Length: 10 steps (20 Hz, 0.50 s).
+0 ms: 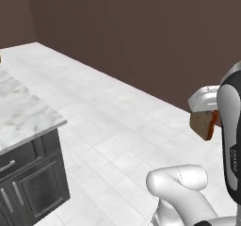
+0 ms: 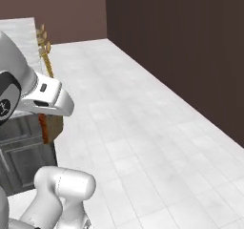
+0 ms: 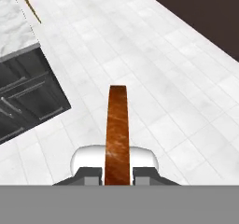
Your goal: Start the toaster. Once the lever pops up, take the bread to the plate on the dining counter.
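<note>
Now bread (image 3: 116, 134) clamped edge-on btwn gripper (image 3: 116, 174) fingers.

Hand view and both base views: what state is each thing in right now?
Gripper: shut on the bread.
Bread: held edge-on between the fingers, up in the air over the tiled floor, on no surface.
Cabinet doors: shut, under the marble worktop.
Cabinet drawer: shut.
</note>
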Available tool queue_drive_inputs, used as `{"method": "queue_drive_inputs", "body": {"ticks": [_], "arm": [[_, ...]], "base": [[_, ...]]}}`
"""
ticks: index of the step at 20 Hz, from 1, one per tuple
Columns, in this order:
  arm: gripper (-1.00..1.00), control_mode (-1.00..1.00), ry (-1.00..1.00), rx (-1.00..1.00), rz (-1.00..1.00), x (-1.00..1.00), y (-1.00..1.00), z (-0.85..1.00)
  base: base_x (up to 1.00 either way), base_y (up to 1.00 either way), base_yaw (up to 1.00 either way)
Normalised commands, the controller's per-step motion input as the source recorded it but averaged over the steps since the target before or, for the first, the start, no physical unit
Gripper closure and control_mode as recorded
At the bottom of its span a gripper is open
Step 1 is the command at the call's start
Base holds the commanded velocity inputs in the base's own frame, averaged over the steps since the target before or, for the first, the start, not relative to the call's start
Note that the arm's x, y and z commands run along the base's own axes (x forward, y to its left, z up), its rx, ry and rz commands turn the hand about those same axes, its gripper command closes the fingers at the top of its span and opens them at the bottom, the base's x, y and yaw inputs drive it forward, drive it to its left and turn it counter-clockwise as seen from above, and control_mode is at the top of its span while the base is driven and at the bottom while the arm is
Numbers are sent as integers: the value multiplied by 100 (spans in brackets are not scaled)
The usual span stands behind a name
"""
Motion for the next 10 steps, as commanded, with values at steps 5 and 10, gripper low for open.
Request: {"method": "queue_drive_inputs", "body": {"ticks": [5,10], "arm": [[100,100,0,0,0,0,0,0],[100,100,0,0,0,0,0,0]], "base": [[69,-94,9],[82,-85,11]]}}
